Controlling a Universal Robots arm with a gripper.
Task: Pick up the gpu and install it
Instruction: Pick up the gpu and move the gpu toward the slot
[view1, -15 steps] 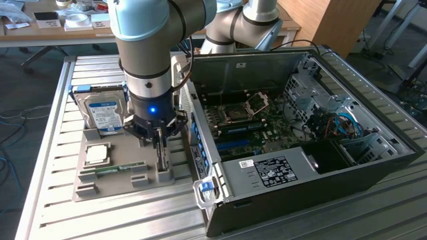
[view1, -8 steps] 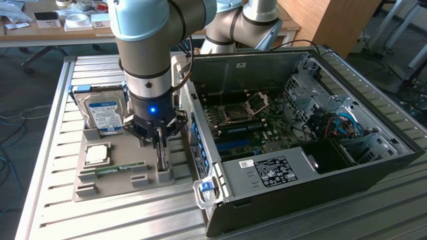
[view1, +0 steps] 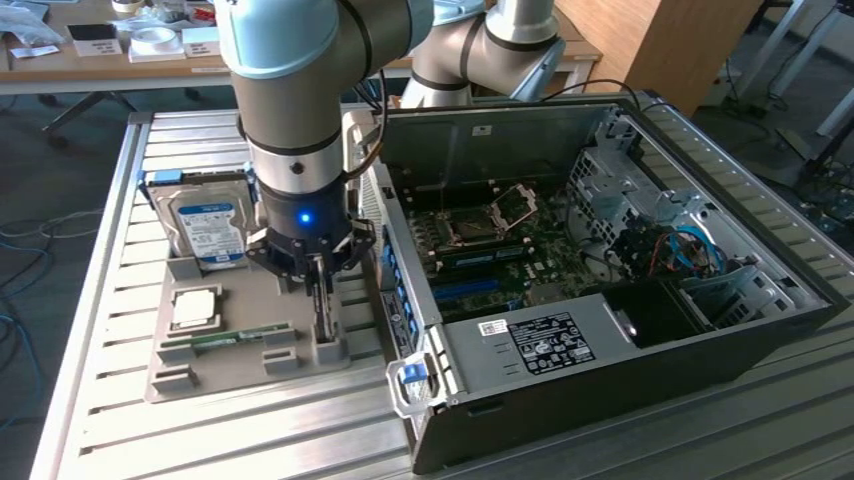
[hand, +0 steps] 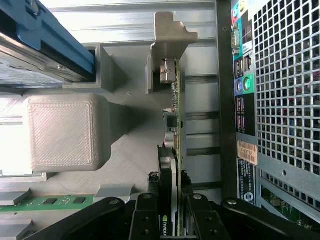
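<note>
Black gripper (hand: 171, 222) fingers sit against both faces of the gpu (hand: 176, 120), clamped on the card from above. The gpu stands on edge in a slot of the grey tray (view1: 187, 375), with its metal bracket (hand: 170, 35) at one end. A green memory stick (view1: 220, 340) and a hard drive (view1: 210, 232) sit in the same tray. An open computer case (view1: 601, 300) stands just beside it on the table (view1: 94, 400).

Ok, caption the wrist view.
Claw gripping the graphics card on edge in its grey holder, beside the computer case.
</note>
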